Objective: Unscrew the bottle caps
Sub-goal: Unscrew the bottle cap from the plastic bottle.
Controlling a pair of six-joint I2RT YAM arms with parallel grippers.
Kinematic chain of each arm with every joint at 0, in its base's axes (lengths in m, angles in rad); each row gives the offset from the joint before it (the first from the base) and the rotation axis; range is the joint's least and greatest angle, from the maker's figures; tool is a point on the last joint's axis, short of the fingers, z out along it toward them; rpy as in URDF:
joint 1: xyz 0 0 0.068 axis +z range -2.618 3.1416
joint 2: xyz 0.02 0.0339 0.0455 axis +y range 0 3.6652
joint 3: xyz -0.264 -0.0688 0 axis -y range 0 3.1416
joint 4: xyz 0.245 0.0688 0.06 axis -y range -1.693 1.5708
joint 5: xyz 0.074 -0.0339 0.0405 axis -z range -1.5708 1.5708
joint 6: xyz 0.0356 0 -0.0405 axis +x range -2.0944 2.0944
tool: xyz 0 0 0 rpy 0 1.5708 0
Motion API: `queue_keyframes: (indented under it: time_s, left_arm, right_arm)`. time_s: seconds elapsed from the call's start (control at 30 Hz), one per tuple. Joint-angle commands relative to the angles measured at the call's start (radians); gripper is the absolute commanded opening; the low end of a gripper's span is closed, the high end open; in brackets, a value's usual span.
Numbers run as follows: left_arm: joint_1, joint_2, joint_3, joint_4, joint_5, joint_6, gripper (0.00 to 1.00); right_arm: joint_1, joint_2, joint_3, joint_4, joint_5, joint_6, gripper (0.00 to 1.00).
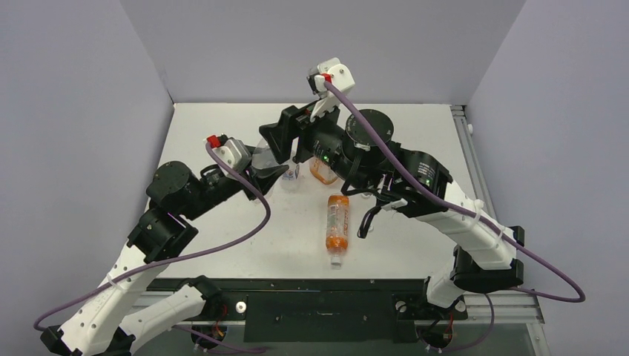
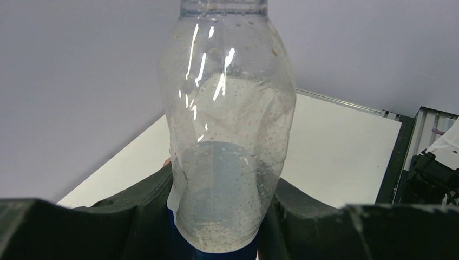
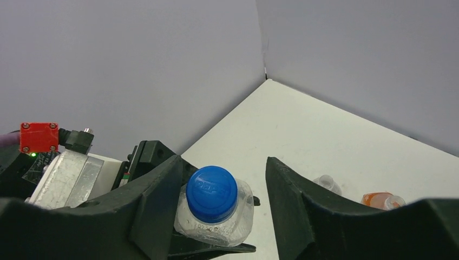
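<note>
Slippage is the chief risk judged here. If the right pincer is closed off-centre on the blue cap, the cap may be brushed rather than gripped. The clear bottle could then be turned along with the cap inside the left pincer, since smooth, thin plastic is being held. The bottle might also be dented if squeezed harder.

The right pincer is seen partly open, with one finger set on either side of the cap. One finger lies just beside the cap, though contact cannot be told, and a clear gap is left at the other. Nothing is held by it.

The left pincer is closed narrowly round the bottle's lower body, over the tabletop, with the cap end presented to the right pincer.
</note>
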Motion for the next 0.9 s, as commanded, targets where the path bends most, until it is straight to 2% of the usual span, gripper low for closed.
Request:
queue_keyframes:
  time_s: [0.0,0.13,0.23,0.3,0.57,0.7,0.77,0.87]
  left_arm:
    - [0.000,0.002,0.008,0.044,-0.052,-0.008,0.00]
    - [0.000,0.001,0.007,0.051,-0.048,-0.019,0.00]
    - [0.000,0.002,0.011,0.052,-0.044,-0.029,0.00]
    - [0.001,0.001,0.012,0.054,-0.041,-0.033,0.00]
    - [0.000,0.003,0.019,0.063,-0.033,-0.048,0.00]
    - [-0.001,0.012,0.033,0.052,-0.032,-0.059,0.00]
    - [-0.001,0.012,0.032,0.052,-0.027,-0.059,0.00]
    - [-0.001,0.007,0.027,0.055,-0.027,-0.058,0.00]
  right_arm:
    - [0.004,-0.027,0.013,0.035,0.013,0.016,0.51]
    - [-0.005,-0.022,0.003,0.041,-0.001,0.027,0.45]
    - [-0.024,-0.006,0.012,0.025,-0.021,0.041,0.52]
    - [-0.032,0.003,0.017,0.020,-0.029,0.047,0.54]
    - [-0.045,0.014,0.022,0.035,-0.047,0.051,0.49]
    - [-0.045,0.032,0.051,0.011,-0.063,0.048,0.53]
    - [-0.044,0.038,0.059,0.009,-0.065,0.047,0.50]
    - [-0.044,0.025,0.043,0.026,-0.053,0.041,0.37]
